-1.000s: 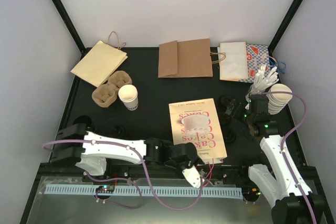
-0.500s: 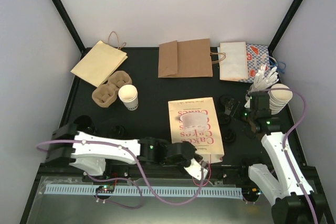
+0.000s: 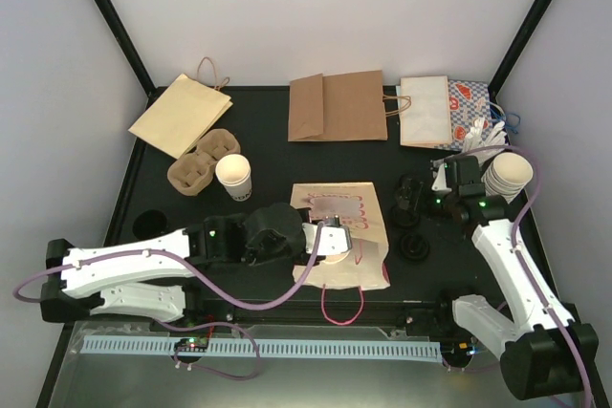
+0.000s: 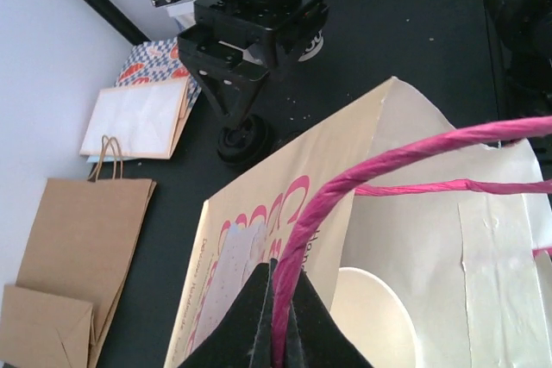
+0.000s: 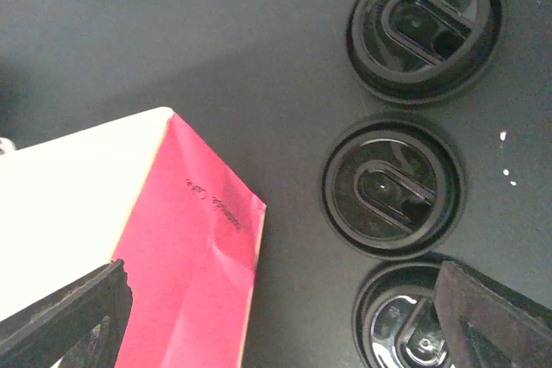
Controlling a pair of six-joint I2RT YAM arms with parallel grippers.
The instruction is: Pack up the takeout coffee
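Note:
The takeout coffee, a small white paper cup (image 3: 233,177), stands upright at the left of the mat, next to the pulp carrier. A cream bag with pink print (image 3: 356,214) lies mid-table, its mouth raised and gaping (image 4: 448,213). My left gripper (image 3: 328,233) (image 4: 276,269) is shut on one of its pink twisted handles (image 4: 345,187); the other handle loop (image 3: 341,308) trails toward the near edge. A pale round shape shows inside the bag and I cannot tell what it is. My right gripper (image 3: 442,182) (image 5: 276,325) hangs open over black lids (image 5: 392,187), beside the bag's pink side (image 5: 198,256).
Flat paper bags lie along the back: tan (image 3: 180,114), brown (image 3: 335,105), white (image 3: 424,112) and a patterned one (image 3: 473,102). A pulp cup carrier (image 3: 203,160) sits by the cup. A stack of cream cups (image 3: 507,177) stands at the right. More black lids (image 3: 413,247) lie nearby.
My left gripper has closed on the pink handle and drawn the bag's mouth up and toward the back, so the bag stands open. The right gripper shifted slightly left over the lids.

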